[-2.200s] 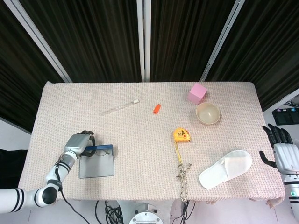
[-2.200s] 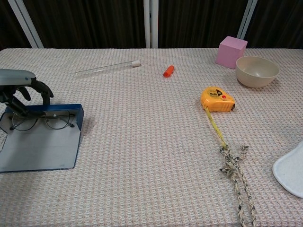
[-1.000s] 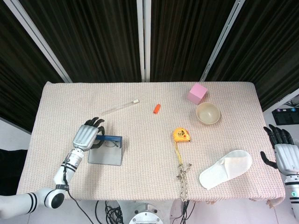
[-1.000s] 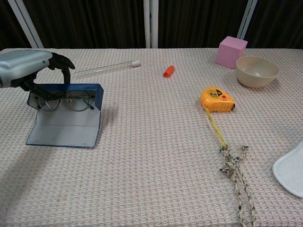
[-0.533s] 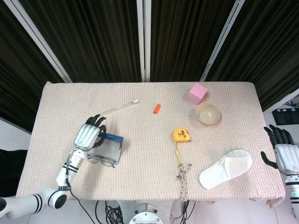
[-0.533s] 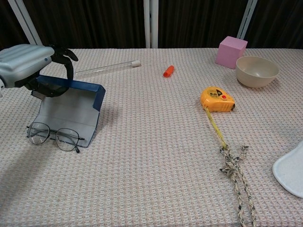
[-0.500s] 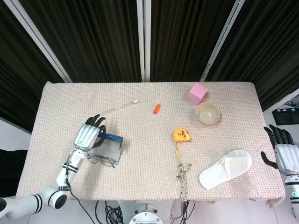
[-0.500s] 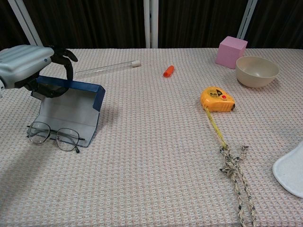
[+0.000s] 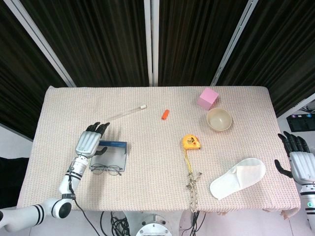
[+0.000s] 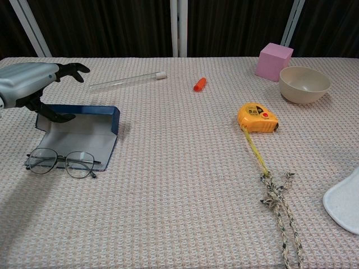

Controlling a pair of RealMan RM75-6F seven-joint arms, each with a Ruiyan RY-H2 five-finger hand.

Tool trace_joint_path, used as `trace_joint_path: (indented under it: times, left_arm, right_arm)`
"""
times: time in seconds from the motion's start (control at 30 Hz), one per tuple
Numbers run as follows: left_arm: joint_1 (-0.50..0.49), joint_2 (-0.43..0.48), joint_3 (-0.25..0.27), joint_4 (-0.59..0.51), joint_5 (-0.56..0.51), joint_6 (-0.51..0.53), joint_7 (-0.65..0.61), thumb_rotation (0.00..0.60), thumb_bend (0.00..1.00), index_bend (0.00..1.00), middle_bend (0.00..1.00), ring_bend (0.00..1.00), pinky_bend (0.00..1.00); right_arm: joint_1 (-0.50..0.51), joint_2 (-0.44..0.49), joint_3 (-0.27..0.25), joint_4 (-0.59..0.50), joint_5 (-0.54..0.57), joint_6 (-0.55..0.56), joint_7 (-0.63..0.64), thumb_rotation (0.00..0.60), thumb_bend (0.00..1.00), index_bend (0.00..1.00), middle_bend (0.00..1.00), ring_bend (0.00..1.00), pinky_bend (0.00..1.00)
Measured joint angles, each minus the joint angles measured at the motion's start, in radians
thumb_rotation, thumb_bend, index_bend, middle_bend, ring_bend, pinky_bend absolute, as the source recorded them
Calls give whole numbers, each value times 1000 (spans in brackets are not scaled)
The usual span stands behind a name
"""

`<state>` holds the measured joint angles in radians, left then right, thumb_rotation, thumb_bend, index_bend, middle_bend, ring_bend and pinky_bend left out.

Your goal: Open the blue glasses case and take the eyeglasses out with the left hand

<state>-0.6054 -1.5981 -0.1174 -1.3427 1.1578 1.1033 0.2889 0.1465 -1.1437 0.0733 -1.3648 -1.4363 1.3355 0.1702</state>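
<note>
The blue glasses case [image 9: 112,155] [image 10: 78,135] lies open and flat on the table's left side, pale lining up. The thin-framed eyeglasses [image 9: 105,170] [image 10: 59,163] lie across the case's near edge, partly over it. My left hand [image 9: 89,141] [image 10: 32,85] hovers over the case's far left corner with fingers stretched out and apart, holding nothing; its thumb [image 10: 56,117] hangs just above the case rim. My right hand [image 9: 299,160] stays off the table's right edge, fingers spread, empty, and is outside the chest view.
A clear tube [image 9: 127,112] [image 10: 128,81] lies behind the case. An orange cap [image 9: 165,114], yellow tape measure [image 9: 191,142] with knotted rope [image 9: 192,184], beige bowl [image 9: 219,119], pink cube [image 9: 207,98] and white slipper [image 9: 238,177] occupy the middle and right.
The case, held tilted up a moment ago, now lies flat. My left hand has let go of it and straightened its fingers. The glasses stay across the case's near edge.
</note>
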Motion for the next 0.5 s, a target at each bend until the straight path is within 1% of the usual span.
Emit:
trace_joint_path:
  times: [0.1, 0.23, 0.27, 0.33, 0.4, 0.47, 0.5]
  left_arm:
    - [-1, 12, -16, -27, -28, -12, 34, 600, 124, 0, 129, 82, 180]
    - [1, 30, -23, -59, -37, -13, 52, 600, 123, 14, 116, 81, 181]
    - [2, 37, -24, -70, -38, -13, 54, 600, 129, 42, 113, 81, 181]
    - [6, 56, -26, -107, -42, -12, 55, 600, 195, 137, 111, 81, 182]
    - [12, 85, -27, -166, -51, -14, 56, 600, 251, 189, 112, 81, 183]
    - [16, 119, -27, -231, -65, -19, 60, 600, 266, 243, 119, 81, 183]
    - [19, 146, -25, -282, -78, -23, 68, 600, 266, 260, 122, 81, 183]
  right_arm:
    - [0, 0, 0, -2, 0, 0, -1, 600, 332, 0, 0, 0, 0]
    - [1, 1, 1, -4, -1, 0, -3, 600, 333, 0, 0, 0, 0]
    - [2, 1, 1, -4, -1, 0, -3, 600, 333, 0, 0, 0, 0]
    - [2, 1, 1, -5, -1, 0, -2, 600, 332, 0, 0, 0, 0]
    - [2, 1, 2, -4, 0, -1, -2, 600, 333, 0, 0, 0, 0]
    - [2, 1, 2, -3, 1, -2, -1, 600, 333, 0, 0, 0, 0]
    - [2, 1, 2, -3, 0, -2, 0, 600, 333, 0, 0, 0, 0]
